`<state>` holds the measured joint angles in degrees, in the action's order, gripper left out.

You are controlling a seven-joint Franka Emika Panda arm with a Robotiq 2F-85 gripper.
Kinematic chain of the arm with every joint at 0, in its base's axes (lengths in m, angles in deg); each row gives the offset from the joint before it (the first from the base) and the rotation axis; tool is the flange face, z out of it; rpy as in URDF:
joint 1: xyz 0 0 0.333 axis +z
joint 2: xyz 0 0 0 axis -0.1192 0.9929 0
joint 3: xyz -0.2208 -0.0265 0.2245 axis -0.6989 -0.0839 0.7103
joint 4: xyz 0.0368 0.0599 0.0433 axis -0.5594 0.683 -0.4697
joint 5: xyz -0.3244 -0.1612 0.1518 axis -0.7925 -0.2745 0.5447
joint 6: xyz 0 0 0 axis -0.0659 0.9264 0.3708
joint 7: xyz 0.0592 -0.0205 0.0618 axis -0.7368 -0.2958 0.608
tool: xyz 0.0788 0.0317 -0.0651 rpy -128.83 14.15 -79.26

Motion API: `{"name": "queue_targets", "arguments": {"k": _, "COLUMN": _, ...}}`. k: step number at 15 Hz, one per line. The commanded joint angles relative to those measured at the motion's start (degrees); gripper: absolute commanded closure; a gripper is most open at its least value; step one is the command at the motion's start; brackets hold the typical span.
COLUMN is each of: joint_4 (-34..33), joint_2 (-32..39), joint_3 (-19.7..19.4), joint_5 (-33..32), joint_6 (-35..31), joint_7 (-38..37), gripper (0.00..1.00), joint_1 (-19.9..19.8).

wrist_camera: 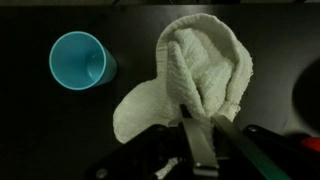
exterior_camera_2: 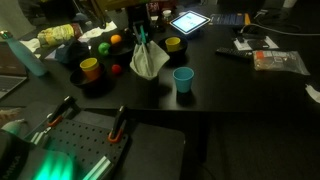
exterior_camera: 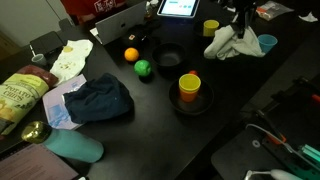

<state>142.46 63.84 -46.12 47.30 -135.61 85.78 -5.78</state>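
Note:
My gripper [wrist_camera: 197,113] is shut on a fold of a white towel [wrist_camera: 195,70], which bunches up between the fingers in the wrist view. In both exterior views the towel [exterior_camera: 228,44] [exterior_camera_2: 149,60] hangs in a peak from the gripper [exterior_camera: 240,22] [exterior_camera_2: 141,35] with its lower part hanging above the black table [exterior_camera: 150,120]. A teal cup [wrist_camera: 79,59] stands upright just beside the towel [exterior_camera: 267,44] [exterior_camera_2: 183,79].
A yellow cup in a black bowl [exterior_camera: 189,90], an empty black bowl [exterior_camera: 168,57], an orange [exterior_camera: 131,55], a green ball [exterior_camera: 143,68], a yellow cup [exterior_camera: 210,27], a tablet [exterior_camera: 180,8], a blue cloth [exterior_camera: 95,100] and a chip bag [exterior_camera: 15,95] share the table.

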Motion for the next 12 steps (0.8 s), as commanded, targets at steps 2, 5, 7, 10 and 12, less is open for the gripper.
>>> {"name": "queue_targets", "arguments": {"k": 2, "joint_4": 0.65, "joint_2": -1.47, "joint_3": 0.6, "joint_5": -0.15, "joint_6": 0.42, "joint_7": 0.36, "gripper": 0.9, "joint_1": -1.26}}
{"name": "queue_targets", "arguments": {"k": 5, "joint_4": 2.05, "joint_2": -0.35, "joint_3": 1.61, "joint_5": 2.97, "joint_6": -0.03, "joint_7": 3.04, "gripper": 0.9, "joint_1": -2.68}}
{"name": "queue_targets", "arguments": {"k": 7, "joint_4": 3.05, "joint_2": 0.09, "joint_3": 2.79, "joint_5": 6.6, "joint_6": -0.59, "joint_7": 6.25, "gripper": 0.89, "joint_1": -4.11}}
{"name": "queue_targets", "arguments": {"k": 10, "joint_4": 4.96, "joint_2": 0.69, "joint_3": 3.48, "joint_5": 8.36, "joint_6": -2.53, "joint_7": 9.24, "gripper": 0.54, "joint_1": -5.06}}
{"name": "queue_targets", "arguments": {"k": 12, "joint_4": 6.52, "joint_2": 0.0, "joint_3": 3.8, "joint_5": 8.32, "joint_6": -4.15, "joint_7": 11.12, "gripper": 0.38, "joint_1": -5.48}}
